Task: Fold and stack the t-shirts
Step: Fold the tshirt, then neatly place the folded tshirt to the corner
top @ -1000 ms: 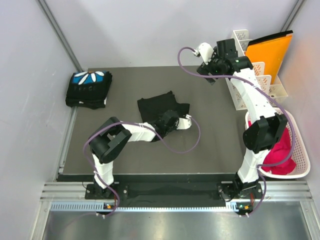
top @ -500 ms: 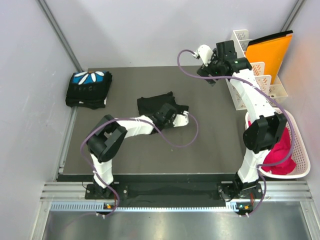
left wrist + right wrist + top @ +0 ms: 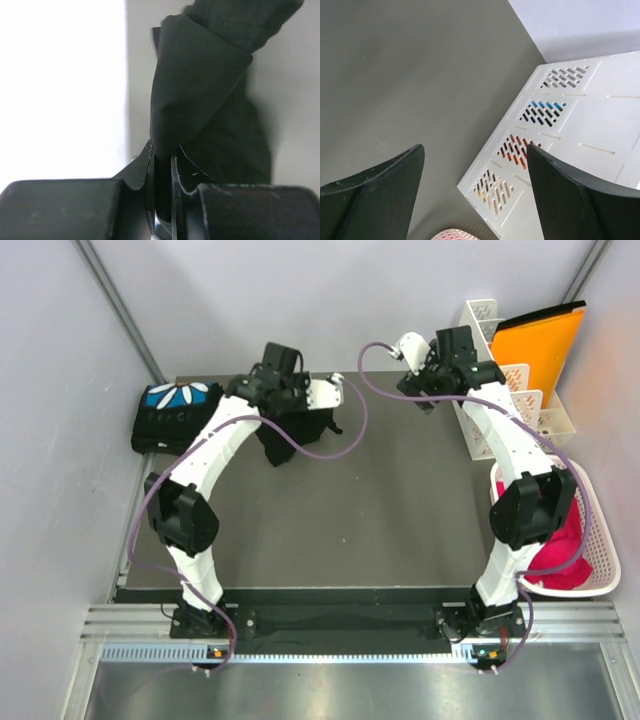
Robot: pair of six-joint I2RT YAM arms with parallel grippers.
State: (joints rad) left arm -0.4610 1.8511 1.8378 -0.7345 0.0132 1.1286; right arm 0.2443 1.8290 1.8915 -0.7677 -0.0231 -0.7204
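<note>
Over the table, left end effector clamps black t-shirt — right end effector gapes.

Left arm: white link shells, black joint housings | right arm: same finish | cables: purple, one per arm | right gripper: matte black wedge-shaped fingers | bases: black blocks, near edge

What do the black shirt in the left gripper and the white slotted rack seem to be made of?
Black shirt: soft matte cloth, likely cotton knit; it folds and drapes. White slotted rack: probably rigid moulded plastic; smooth faces, clean-cut slots.
</note>
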